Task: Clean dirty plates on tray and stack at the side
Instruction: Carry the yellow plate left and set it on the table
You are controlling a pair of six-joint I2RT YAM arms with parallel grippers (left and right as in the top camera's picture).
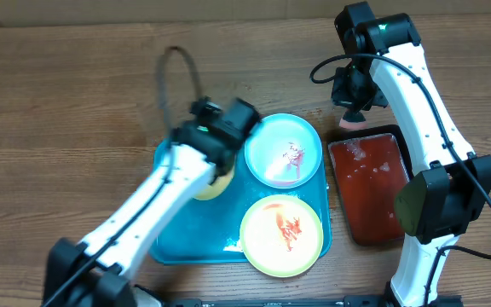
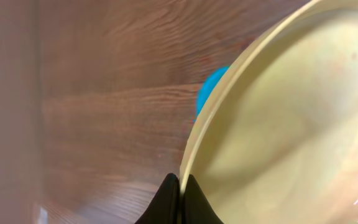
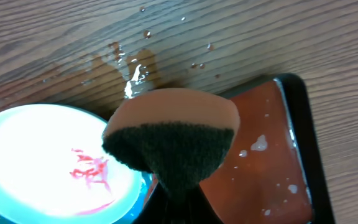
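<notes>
— Plates (image 1: 283, 151) are found where?
— Two dirty ones are lying on the blue tray (image 1: 177, 230), by its right edge. One yellow plate (image 2: 291, 124) is pinched by its rim at the tray's left edge, and the left claw (image 2: 180, 186) is shut tight on it.
— And the right claw (image 3: 178, 202)?
— It is closed on a sponge (image 3: 169, 137), which is held over the red tray's (image 1: 369, 183) far edge.
— How should wiping be done well?
— The plate should be held steady and rubbed gently until no red is seen.
</notes>
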